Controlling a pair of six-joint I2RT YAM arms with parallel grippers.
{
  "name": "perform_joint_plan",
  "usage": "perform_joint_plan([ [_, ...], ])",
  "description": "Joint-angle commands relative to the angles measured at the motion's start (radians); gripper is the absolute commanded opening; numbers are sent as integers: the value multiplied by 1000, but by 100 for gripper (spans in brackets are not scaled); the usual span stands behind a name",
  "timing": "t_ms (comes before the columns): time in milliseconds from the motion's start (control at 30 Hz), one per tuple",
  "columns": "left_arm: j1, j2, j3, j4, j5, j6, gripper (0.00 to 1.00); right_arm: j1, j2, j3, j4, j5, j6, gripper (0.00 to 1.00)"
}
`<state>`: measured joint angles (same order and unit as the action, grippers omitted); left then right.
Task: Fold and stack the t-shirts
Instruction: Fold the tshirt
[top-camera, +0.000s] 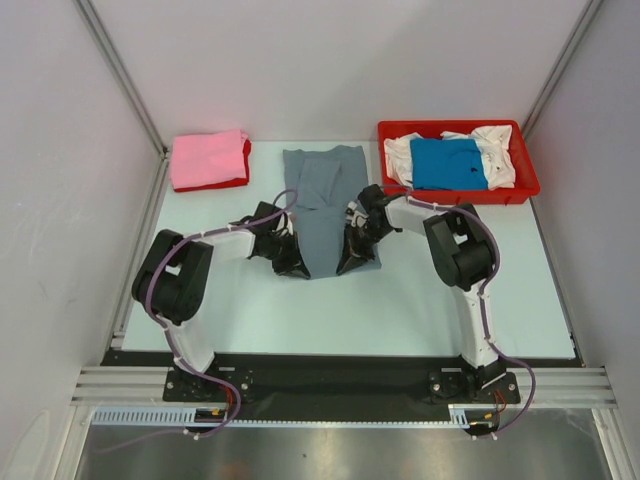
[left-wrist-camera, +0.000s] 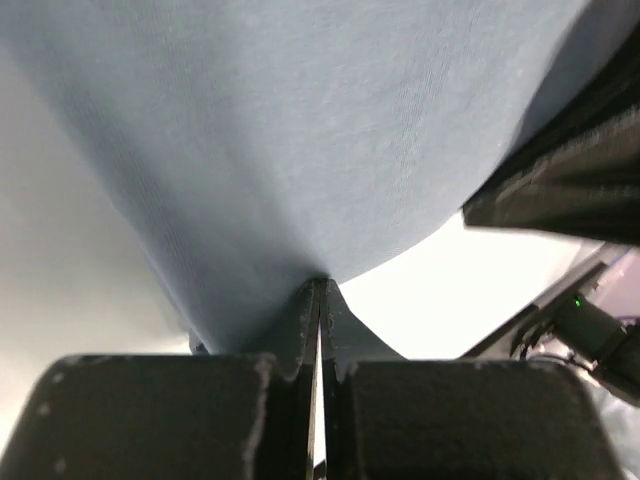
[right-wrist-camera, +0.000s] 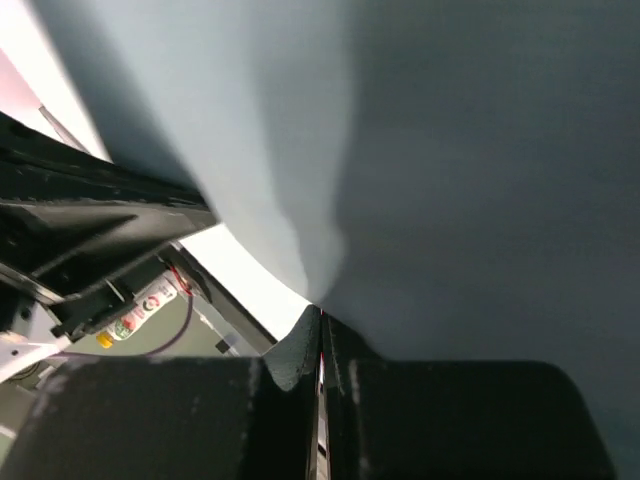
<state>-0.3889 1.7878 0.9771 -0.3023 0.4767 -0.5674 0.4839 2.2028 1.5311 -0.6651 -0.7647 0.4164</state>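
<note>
Grey t-shirt (top-camera: 323, 195), centre frame: soft, light cloth, we judge; left gripper (top-camera: 295, 266) and right gripper (top-camera: 352, 264) clamp its near edge, the sensible hold

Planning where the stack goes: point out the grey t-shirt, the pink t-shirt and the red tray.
grey t-shirt (top-camera: 325, 185), top external view, mid cloth.
pink t-shirt (top-camera: 207, 158), top external view, folded top face.
red tray (top-camera: 462, 197), top external view, near rim.

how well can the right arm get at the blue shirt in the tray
Probably not yet: the right arm has its jaws shut on the grey t-shirt. Otherwise the way looks free: the blue t-shirt lies uncovered in the red tray.
</note>
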Motion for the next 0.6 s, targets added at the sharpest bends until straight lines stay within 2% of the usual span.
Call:
perform_joint_plan([
  [0, 15, 5, -38, 37, -24, 57, 0, -42, -18, -60, -22, 7, -68, 3],
  [333, 104, -31, -126, 19, -36, 159, 0, -278, -120, -290, -13, 71, -154, 3],
  [567, 116, -145, -170, -61, -4, 216, 3, -424, -227, -330, -82, 120, -221, 3],
])
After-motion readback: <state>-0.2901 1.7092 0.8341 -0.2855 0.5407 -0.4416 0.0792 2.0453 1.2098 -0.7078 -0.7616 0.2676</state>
